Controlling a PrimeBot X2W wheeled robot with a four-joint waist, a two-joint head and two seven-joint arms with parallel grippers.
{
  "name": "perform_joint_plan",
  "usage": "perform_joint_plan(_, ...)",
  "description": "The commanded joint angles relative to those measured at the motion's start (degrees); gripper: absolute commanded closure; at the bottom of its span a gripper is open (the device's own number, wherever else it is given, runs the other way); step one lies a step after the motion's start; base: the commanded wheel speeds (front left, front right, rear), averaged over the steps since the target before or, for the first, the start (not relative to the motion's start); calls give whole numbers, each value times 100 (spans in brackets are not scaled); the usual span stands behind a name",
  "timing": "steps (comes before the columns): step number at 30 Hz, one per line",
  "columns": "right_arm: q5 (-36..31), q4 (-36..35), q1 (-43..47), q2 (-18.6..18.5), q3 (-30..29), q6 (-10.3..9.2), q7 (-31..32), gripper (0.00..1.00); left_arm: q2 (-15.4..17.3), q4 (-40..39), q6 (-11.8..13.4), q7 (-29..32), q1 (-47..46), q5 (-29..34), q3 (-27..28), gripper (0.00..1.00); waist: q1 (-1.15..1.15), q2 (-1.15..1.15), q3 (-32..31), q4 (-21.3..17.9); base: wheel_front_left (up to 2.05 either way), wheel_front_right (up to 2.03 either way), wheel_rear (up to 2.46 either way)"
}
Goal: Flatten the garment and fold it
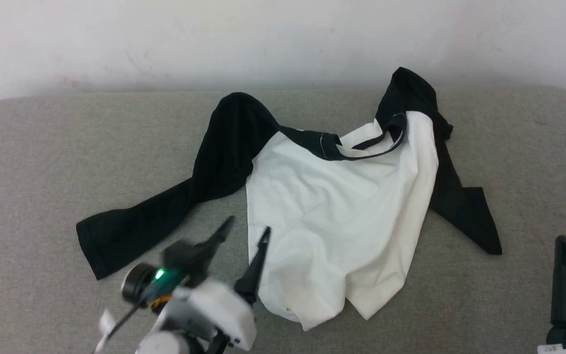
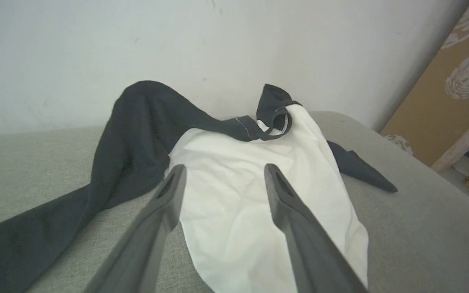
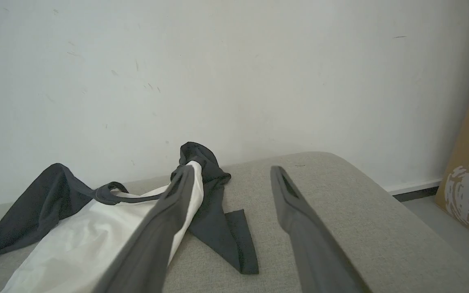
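— Where does the garment lie?

— Rumpled on the grey cushion, in the middle of the head view. Its white body sits at the centre, and the black neckband is toward the top, near the wall. One black sleeve trails to the lower left. The other bunches at the upper right and runs down the right side.

— And the left gripper?

— It is at the lower left of centre, fingers spread wide, holding nothing. In its wrist view the fingers straddle the left edge of the white body, one over the cushion and one over the cloth. Whether they touch the fabric cannot be told.

— The right gripper?

— Also wide apart and empty. In the head view one dark finger stands in the lower right corner, well apart from the nearer sleeve's end. In its own wrist view the garment lies at the left of the frame, with the nearer sleeve's end showing between the fingers.
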Motion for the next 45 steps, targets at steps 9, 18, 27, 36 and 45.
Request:
perform_joint_plan(9,93,100,-391,13,39,-3,-76,0,9,917,326,3404,-1255,236,-452,0,0,0,590,-121,0,0,0)
perform_joint_plan(18,146,276,-591,13,139,-3,-174,0,-67,1445,626,4191,-1328,149,-473,0,0,0,824,-277,0,0,0)
perform_joint_plan(27,121,402,-638,14,68,-3,-169,0,-201,1025,232,4225,-969,-1175,-369,100,0,0,496,-38,0,0,0)
perform_joint_plan(36,151,396,-462,14,145,-3,-66,0,203,-1037,205,4906,831,-2399,-202,100,0,0,204,298,0,0,0)
perform_joint_plan(45,106,330,-304,14,119,-3,109,0,230,-1541,487,4489,2486,-2668,132,75,0,0,146,603,0,0,0)
